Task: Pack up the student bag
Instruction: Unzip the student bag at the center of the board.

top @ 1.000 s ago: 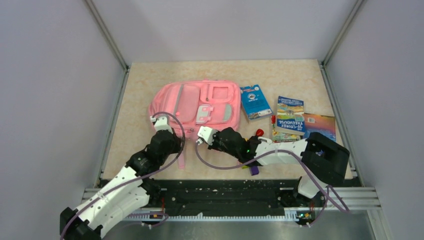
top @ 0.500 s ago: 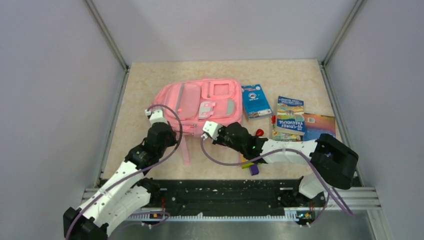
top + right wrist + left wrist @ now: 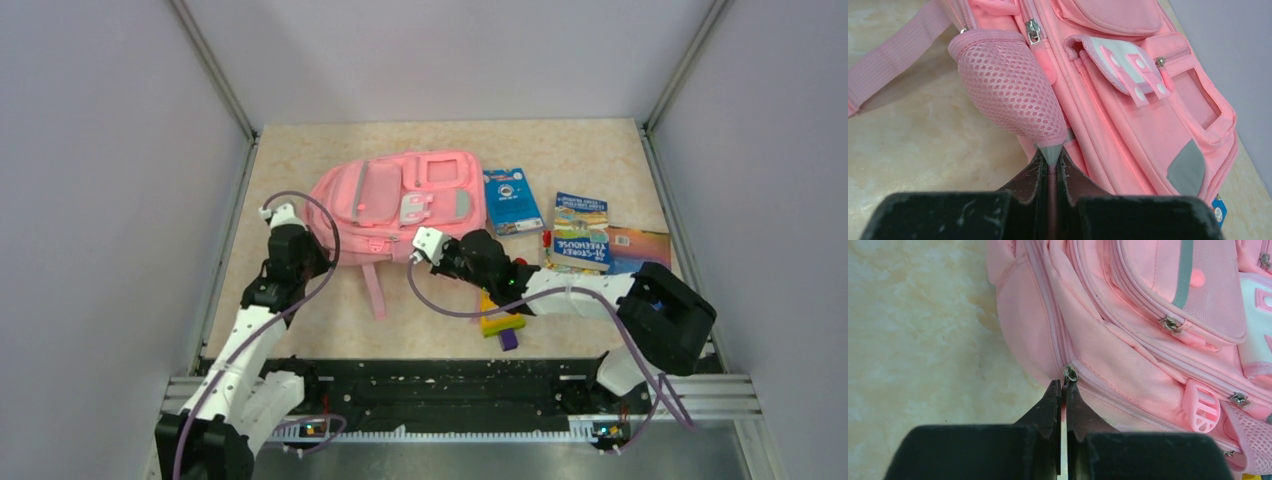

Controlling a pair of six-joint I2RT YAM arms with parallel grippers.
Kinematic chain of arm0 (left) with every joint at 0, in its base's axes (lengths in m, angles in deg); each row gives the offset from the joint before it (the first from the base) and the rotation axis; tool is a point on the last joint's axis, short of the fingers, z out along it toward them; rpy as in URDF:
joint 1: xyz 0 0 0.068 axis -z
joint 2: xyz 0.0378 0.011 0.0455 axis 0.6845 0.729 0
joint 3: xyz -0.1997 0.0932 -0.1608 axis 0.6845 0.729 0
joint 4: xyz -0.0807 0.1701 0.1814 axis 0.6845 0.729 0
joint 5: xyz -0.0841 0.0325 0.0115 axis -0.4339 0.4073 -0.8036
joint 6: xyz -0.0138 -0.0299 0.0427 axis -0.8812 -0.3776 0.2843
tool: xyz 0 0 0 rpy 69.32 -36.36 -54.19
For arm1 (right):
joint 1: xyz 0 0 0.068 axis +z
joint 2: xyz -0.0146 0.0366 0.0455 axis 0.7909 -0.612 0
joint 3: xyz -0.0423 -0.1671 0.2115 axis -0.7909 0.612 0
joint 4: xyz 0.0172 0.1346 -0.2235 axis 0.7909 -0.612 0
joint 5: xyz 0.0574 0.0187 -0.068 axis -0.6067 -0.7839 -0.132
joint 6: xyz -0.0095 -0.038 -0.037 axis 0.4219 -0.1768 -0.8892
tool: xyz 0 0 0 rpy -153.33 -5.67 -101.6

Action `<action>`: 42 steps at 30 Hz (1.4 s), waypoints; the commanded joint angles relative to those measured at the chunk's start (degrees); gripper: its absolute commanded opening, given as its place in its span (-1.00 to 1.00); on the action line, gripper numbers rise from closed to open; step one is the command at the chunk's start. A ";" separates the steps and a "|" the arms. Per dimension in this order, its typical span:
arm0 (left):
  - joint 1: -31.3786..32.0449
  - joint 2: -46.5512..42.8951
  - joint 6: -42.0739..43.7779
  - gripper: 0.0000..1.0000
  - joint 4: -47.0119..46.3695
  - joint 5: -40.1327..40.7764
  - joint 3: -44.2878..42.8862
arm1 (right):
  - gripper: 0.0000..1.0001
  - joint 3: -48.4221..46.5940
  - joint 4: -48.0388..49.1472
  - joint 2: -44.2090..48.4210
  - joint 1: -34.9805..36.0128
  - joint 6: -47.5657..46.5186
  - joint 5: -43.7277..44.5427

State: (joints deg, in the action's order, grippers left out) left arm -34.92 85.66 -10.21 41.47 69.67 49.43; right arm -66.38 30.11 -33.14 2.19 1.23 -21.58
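Beige marbled table (image 3: 560, 150), enclosed by plain grey walls, carries all items. One pink backpack (image 3: 400, 200) lies flat with its front pockets facing up, in the far left-centre part of the surface, and one pink strap (image 3: 375, 290) trails from its near edge toward the arm bases. Left gripper (image 3: 1064, 390) sits at the left side of the backpack, where a zip line runs along the side seam. Its jaws are pressed together on the zipper pull (image 3: 1069, 374): the metal ring shows just past the fingertips, and a sliver of pink shows in the slit between them. Right gripper (image 3: 1050, 162) sits at the near right corner of the backpack. Its jaws are closed, pinching the grey-trimmed tip of the mesh pocket (image 3: 1008, 95), which stands up from the table as a puffed cone. A white-and-pink flap (image 3: 1128, 67) and a metal zip slider (image 3: 1032, 31) lie beyond that pocket on the face of the backpack. A blue packet (image 3: 510, 200) lies just beside the right edge of the backpack. Right of it lies a stack of books (image 3: 580, 235), with another colourful book (image 3: 645, 250) at its right side. Small yellow and purple objects (image 3: 500, 322) lie under the right forearm; their type cannot be determined.
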 commanded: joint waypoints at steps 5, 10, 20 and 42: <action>-2.82 -2.35 2.74 -1.00 -0.11 1.59 -3.22 | -1.00 -8.34 6.93 -5.74 -9.05 -3.14 3.79; -2.82 -2.40 0.67 -1.00 0.20 -12.11 -2.60 | -1.00 -12.87 11.70 -10.78 -12.66 -4.43 1.82; -2.74 6.60 3.31 -1.00 2.63 -22.49 -8.80 | 0.58 -11.58 11.11 -5.64 -13.32 10.04 3.94; -2.56 8.27 15.52 -1.00 5.22 -33.80 -11.29 | 0.48 8.86 9.96 7.44 -11.00 76.68 3.51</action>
State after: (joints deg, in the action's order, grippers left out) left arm -37.48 96.37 3.73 49.27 38.89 39.66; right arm -57.90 34.54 -23.13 -10.20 68.31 -17.56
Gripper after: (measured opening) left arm 0.022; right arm 0.741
